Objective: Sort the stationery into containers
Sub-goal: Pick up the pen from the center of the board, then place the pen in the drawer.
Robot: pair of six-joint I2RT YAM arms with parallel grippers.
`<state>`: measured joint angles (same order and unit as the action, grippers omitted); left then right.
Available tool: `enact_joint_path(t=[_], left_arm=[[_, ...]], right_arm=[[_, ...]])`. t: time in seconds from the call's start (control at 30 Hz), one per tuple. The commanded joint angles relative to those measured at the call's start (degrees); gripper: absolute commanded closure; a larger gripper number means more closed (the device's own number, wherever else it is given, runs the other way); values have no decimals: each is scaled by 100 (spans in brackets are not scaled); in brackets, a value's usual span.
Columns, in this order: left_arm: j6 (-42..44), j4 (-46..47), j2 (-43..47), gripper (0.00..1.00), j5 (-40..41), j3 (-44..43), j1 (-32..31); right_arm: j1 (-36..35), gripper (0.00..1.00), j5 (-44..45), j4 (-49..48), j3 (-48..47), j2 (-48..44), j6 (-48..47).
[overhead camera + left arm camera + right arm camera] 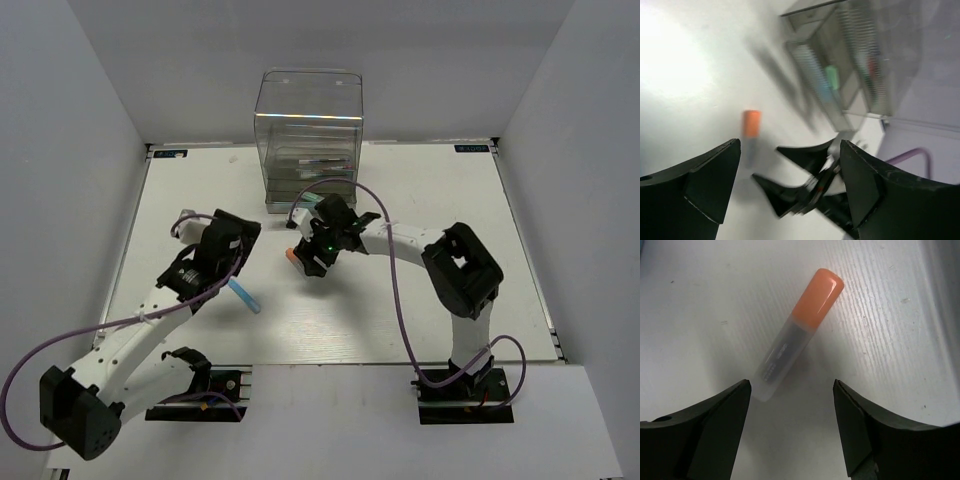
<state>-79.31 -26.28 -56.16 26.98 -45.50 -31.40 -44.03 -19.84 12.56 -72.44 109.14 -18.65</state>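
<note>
While the white tabletop [420, 300] carries the clear drawer cabinet [308, 140] at its far edge, the right gripper [791, 387] hangs, fingers apart, over an ungripped orange marker [800, 335]; the left gripper [790, 150], fingers apart and empty, is near a light-blue marker [244, 296].

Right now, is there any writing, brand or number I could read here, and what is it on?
No text is readable.
orange marker: dark print along its frosted barrel, too blurred to read.
corner labels at the far edge of the table: too small to read.
</note>
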Motion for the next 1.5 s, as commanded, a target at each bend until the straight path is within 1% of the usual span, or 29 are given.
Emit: enact_joint_path(t=[0.0,0.17,0.33,0.4,0.43,0.5,0.6,0.63,0.67,0.7,0.73,0.77,0.8,0.83,0.87,0.9,0.97,1.1,1.27,1.33,1.47], left_arm=[[179,-1018,289,10,97,164,-7],[4,-1773,475,10,-141,462,-7],[-111,-1986,475,10,-246,647,-7],[-163,-2038,475,10,-246,752,-7],[-164,-2039,475,10,-246,753,-7],[-217,-2039,475,10,-246,893,-7],[-365,-2039,475,10,-352,1034,-7],[-436,-2039,475,10,-430,1121,-7],[-436,-2039,475,10,-500,1200,-7],[-489,-2091,422,10,-562,1201,-7],[-489,-2091,422,10,-562,1253,-7],[-489,-2091,422,9,-562,1254,-7],[-489,-2091,422,9,-615,1315,-7],[-489,-2091,422,9,-615,1315,-7],[-489,-2091,422,9,-615,1315,-7],[-489,-2091,422,9,-615,1376,-7],[-489,-2091,422,9,-615,1429,-7],[-489,-2039,483,9,-668,1482,-7],[-489,-2039,536,9,-721,1588,-7],[-489,-2039,536,9,-721,1588,-7],[-489,-2039,536,9,-721,1640,-7]], right_arm=[[-158,27,680,54,-542,281,389],[-351,27,1042,274,-1017,748,547],[-536,27,1253,317,-1061,986,556],[-598,31,1315,318,-1026,1012,582],[-624,36,1420,300,-956,1030,582],[-686,42,1500,221,-816,995,539],[-721,63,1640,107,-499,838,363],[-704,75,1667,63,-299,767,241],[-703,82,1650,19,-210,645,187],[-686,86,1658,-103,-148,574,-39],[-651,97,1667,-139,9,495,-129],[-633,100,1667,-209,72,216,-208],[-624,100,1641,-305,116,108,-287],[-563,100,1641,-376,273,-15,-566],[-537,100,1641,-551,310,-416,-682],[-528,100,1641,-674,345,-524,-857],[-457,100,1658,-781,240,-867,-1121],[-291,100,1667,-895,-111,-1088,-1369],[-97,100,1693,-1159,-411,-1115,-1623],[-18,100,1764,-1536,-507,-1079,-1772],[114,100,1895,-1843,-709,-746,-2246]])
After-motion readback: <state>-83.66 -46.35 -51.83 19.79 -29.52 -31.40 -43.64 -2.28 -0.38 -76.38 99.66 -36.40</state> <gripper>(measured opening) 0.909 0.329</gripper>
